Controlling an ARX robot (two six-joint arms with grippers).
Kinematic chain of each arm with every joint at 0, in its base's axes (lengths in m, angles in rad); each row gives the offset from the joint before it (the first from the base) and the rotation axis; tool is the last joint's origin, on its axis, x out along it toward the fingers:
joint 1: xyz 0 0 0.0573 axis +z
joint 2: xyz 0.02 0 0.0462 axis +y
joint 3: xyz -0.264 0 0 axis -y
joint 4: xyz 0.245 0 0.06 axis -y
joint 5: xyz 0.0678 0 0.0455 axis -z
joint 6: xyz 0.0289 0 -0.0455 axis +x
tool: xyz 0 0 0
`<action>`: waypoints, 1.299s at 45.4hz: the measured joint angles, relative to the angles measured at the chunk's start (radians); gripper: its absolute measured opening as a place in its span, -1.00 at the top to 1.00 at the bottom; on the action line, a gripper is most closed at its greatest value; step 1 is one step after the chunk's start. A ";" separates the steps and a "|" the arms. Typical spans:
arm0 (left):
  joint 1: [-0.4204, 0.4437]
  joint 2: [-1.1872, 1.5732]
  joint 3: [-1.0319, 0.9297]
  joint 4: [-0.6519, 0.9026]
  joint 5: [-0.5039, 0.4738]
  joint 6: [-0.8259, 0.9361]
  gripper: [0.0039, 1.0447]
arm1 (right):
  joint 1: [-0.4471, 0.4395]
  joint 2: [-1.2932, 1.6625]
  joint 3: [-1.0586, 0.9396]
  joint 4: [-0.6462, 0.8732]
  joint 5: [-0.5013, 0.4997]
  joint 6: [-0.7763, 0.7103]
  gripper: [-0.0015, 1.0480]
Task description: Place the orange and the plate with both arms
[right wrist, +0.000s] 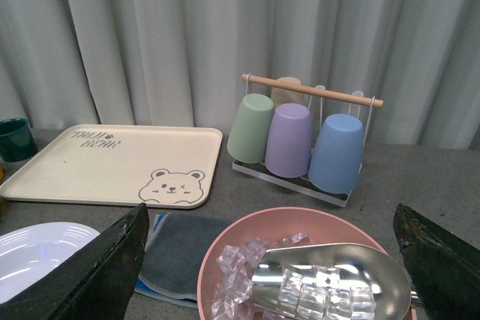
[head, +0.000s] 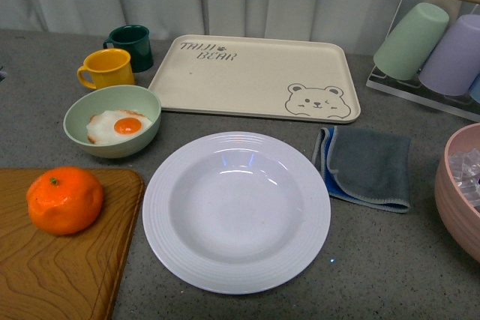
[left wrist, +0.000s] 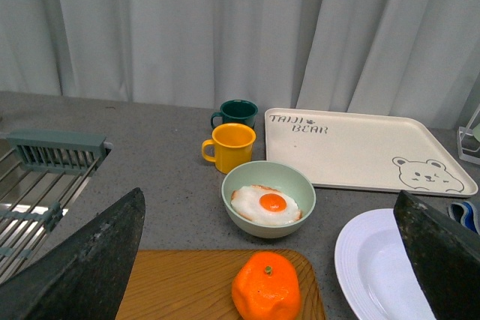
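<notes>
The orange (head: 65, 199) lies on a wooden cutting board (head: 67, 267) at the front left. It also shows in the left wrist view (left wrist: 266, 288), between the open fingers. The white ridged plate (head: 236, 211) lies empty on the grey counter in the middle. Its edge shows in the left wrist view (left wrist: 375, 275) and in the right wrist view (right wrist: 37, 256). My left gripper (left wrist: 274, 260) is open, above and in front of the orange. My right gripper (right wrist: 274, 260) is open above the pink bowl. Neither arm shows in the front view.
A pale green bowl with a fried egg (head: 112, 121), a yellow mug (head: 107, 69) and a dark green mug (head: 132, 45) stand back left. The cream bear tray (head: 255, 78) is behind the plate. A folded grey cloth (head: 366, 166), a pink bowl of ice with a scoop (right wrist: 315, 275) and a cup rack (right wrist: 296, 140) are at the right.
</notes>
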 joint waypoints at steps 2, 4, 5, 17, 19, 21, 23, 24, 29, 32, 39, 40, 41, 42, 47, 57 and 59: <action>0.000 0.000 0.000 0.000 0.000 0.000 -0.88 | 0.000 0.000 0.000 0.000 0.000 0.000 -0.82; 0.000 0.000 0.000 0.000 0.000 0.000 -0.88 | 0.000 0.000 0.000 0.000 0.000 0.000 -0.82; 0.000 0.000 0.000 0.000 0.000 0.000 -0.88 | 0.000 0.000 0.000 0.000 0.000 0.000 -0.82; 0.000 0.000 0.000 0.000 0.000 0.000 -0.88 | 0.000 0.000 0.000 0.000 0.000 0.000 -0.82; 0.000 0.000 0.000 0.000 0.000 0.000 -0.88 | 0.000 0.000 0.000 0.000 0.000 0.000 -0.82; 0.000 0.000 0.000 0.000 0.000 0.000 -0.88 | 0.000 0.000 0.000 0.000 0.000 0.000 -0.82; 0.000 0.000 0.000 0.000 0.000 0.000 -0.88 | 0.000 0.000 0.000 0.000 0.000 0.000 -0.82; 0.000 0.000 0.000 0.000 0.000 0.000 -0.88 | 0.000 0.000 0.000 0.000 0.000 0.000 -0.82; 0.000 0.000 0.000 0.000 0.000 0.000 -0.88 | 0.000 0.000 0.000 0.000 0.000 0.000 -0.82; 0.000 0.000 0.000 0.000 0.000 0.000 -0.88 | 0.000 0.000 0.000 0.000 0.000 0.000 -0.82; 0.000 0.000 0.000 0.000 0.000 0.000 -0.88 | 0.000 0.000 0.000 0.000 0.000 0.000 -0.82; 0.000 0.000 0.000 0.000 0.000 0.000 -0.88 | 0.000 0.000 0.000 0.000 0.000 0.000 -0.82; 0.000 0.000 0.000 0.000 0.000 0.000 -0.88 | 0.000 0.000 0.000 0.000 0.000 0.000 -0.82; 0.000 0.000 0.000 0.000 0.000 0.000 -0.88 | 0.000 0.000 0.000 0.000 0.000 0.000 -0.82; 0.000 0.000 0.000 0.000 0.000 0.000 -0.88 | 0.000 0.000 0.000 0.000 0.000 0.000 -0.82; 0.000 0.000 0.000 0.000 0.000 0.000 -0.88 | 0.000 0.000 0.000 0.000 0.000 0.000 -0.82; 0.000 0.000 0.000 0.000 0.000 0.000 -0.88 | 0.000 0.000 0.000 0.000 0.000 0.000 -0.82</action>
